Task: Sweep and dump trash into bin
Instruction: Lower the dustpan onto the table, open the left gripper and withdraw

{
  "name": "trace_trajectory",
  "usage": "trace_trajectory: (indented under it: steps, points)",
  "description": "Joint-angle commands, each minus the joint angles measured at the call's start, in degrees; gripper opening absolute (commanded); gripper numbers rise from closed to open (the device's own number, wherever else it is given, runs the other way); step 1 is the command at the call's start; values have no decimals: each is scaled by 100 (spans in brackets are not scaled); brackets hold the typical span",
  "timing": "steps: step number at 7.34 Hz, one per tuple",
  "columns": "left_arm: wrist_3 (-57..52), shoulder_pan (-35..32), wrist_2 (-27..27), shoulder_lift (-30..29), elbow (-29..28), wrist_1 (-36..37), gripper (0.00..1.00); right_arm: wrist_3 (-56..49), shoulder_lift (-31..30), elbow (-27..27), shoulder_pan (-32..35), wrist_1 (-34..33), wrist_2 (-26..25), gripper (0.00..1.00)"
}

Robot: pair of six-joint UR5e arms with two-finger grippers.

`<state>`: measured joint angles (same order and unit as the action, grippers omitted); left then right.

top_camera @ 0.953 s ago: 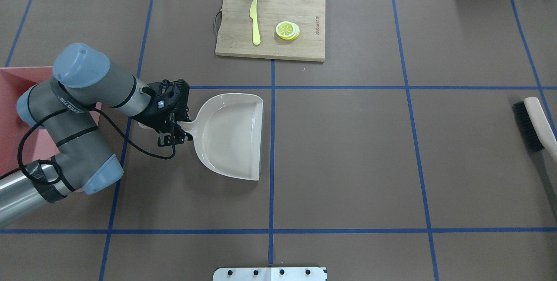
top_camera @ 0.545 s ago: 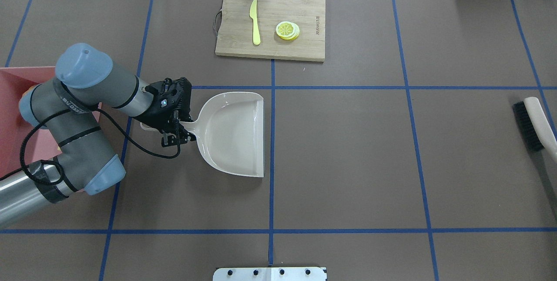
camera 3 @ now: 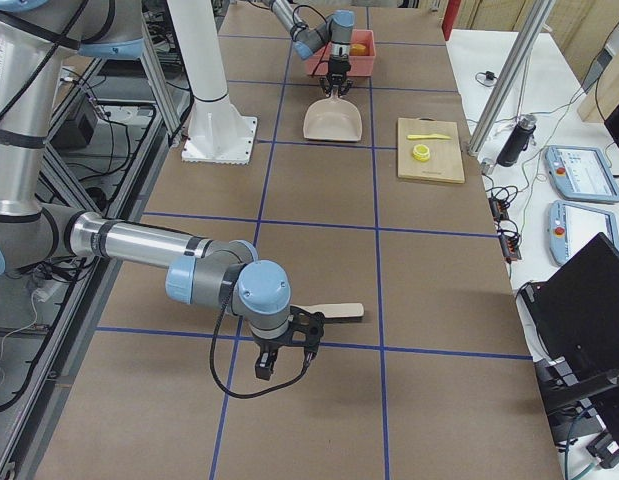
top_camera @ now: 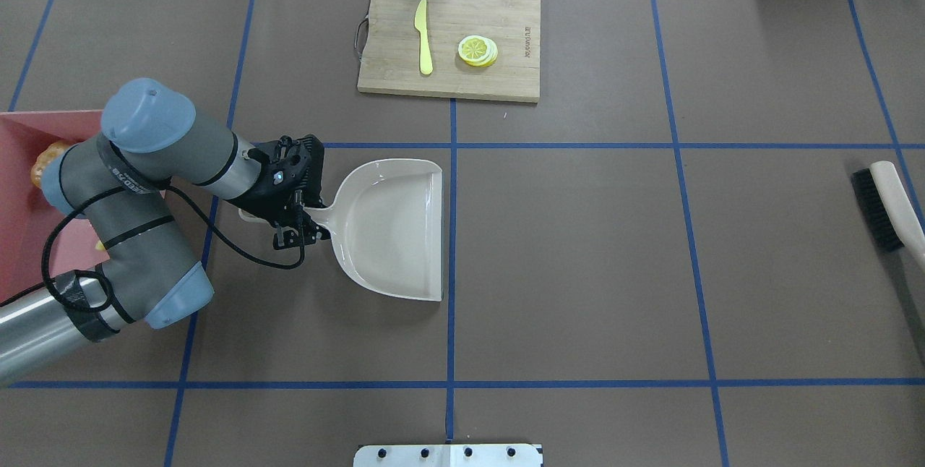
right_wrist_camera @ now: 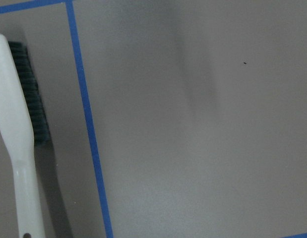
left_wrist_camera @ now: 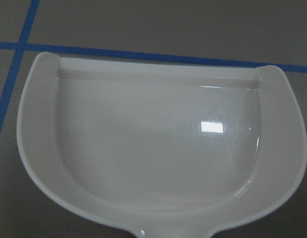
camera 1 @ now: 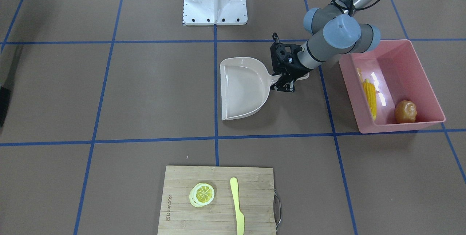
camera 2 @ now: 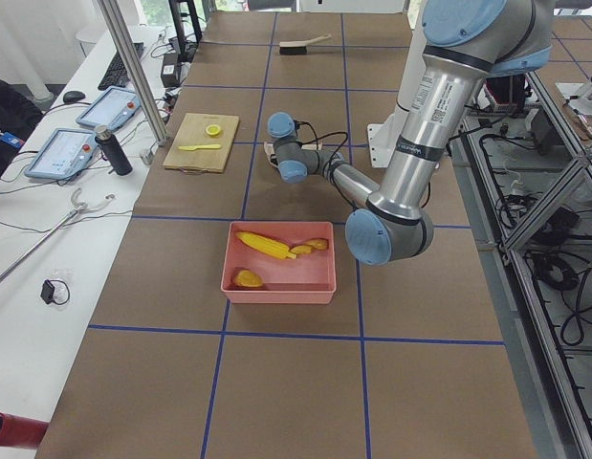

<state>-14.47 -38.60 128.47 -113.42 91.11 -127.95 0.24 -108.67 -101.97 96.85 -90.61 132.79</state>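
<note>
Left gripper (camera 1: 285,85): clenched on the dustpan's handle, whose end sticks out behind the jaws.
Dustpan (top_camera: 394,228): beige; the pan lies straight ahead of the left jaws with its open lip facing away from them. Whether it touches the table I cannot tell.
Bin (camera 1: 400,127): translucent pink tub behind the left jaws, past the wrist, well apart from the dustpan.
Trash: all of it lies inside the bin. The corn cob (camera 1: 370,96) runs along the wall nearest the jaws, the ginger root (camera 2: 310,247) lies at the cob's end, and the brown-orange lump (camera 1: 405,111) sits toward the far corner.
In the way: the left arm's elbow and wrist joints hang between jaws and bin, covering most of the tub from overhead.
Right gripper (camera 3: 281,365): wide open, holding nothing.
Brush (top_camera: 885,203): on the table near the right jaws, apart from them.
Cutting board (top_camera: 448,80): well off to one side of the left jaws, carrying a yellow knife (top_camera: 423,37) and a lemon slice (top_camera: 477,50).
</note>
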Motion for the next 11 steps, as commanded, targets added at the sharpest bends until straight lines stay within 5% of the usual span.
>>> trace_trajectory:
  steps: [1, 4, 5, 6, 11]
  points:
    - [-38, 54, -102, -4, -6, -45, 0, -50, 293, 143, -9, -44, -295, 100]
    - [-64, 90, -138, -4, -6, -80, 0, -59, 399, 90, -193, -53, -359, 100]
    - [-317, 107, -260, -22, -162, -368, 89, -59, 399, 98, -193, -53, -350, 100]
    - [-1268, 203, -401, -178, -416, -475, 99, -50, 399, 90, -185, -62, -315, 100]
    - [-838, -24, -358, 4, 2, -459, 99, -50, 1128, 63, -202, -1169, -306, 100]
